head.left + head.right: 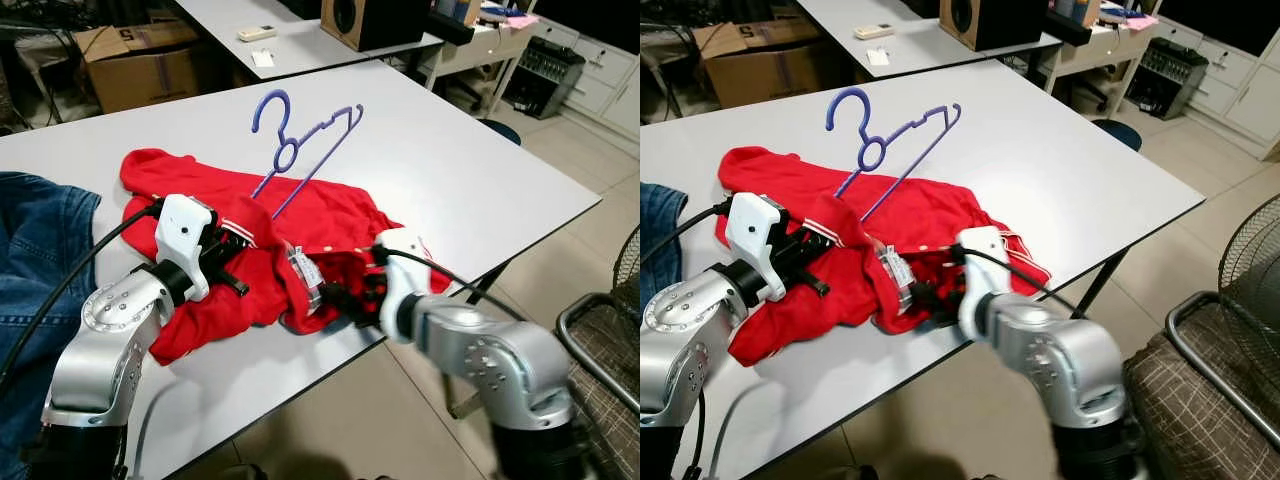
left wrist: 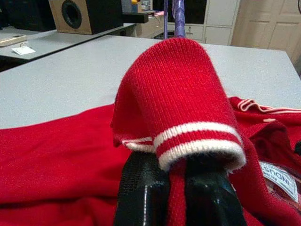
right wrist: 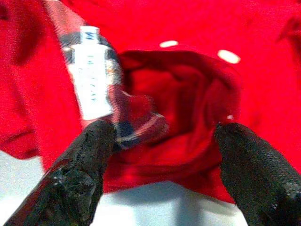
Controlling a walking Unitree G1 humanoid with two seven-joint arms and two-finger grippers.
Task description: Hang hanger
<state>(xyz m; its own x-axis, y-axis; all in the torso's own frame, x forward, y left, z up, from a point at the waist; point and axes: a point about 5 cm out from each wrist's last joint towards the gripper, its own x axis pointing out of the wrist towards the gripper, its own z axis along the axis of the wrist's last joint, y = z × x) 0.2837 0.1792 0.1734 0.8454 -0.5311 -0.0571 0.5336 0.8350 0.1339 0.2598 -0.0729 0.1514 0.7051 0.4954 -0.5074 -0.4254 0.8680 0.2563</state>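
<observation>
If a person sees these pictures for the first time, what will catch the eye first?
First, the bright red shirt crumpled on the white table, near its front edge. A purple hanger rises tilted from its far side. The left gripper is shut on the shirt's striped collar, and the right gripper is open at the neck opening beside the label.

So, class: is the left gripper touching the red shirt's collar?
Touching. The left wrist view shows the left gripper shut on a fold of the red shirt's collar, the striped knit edge draped over its fingers.
</observation>
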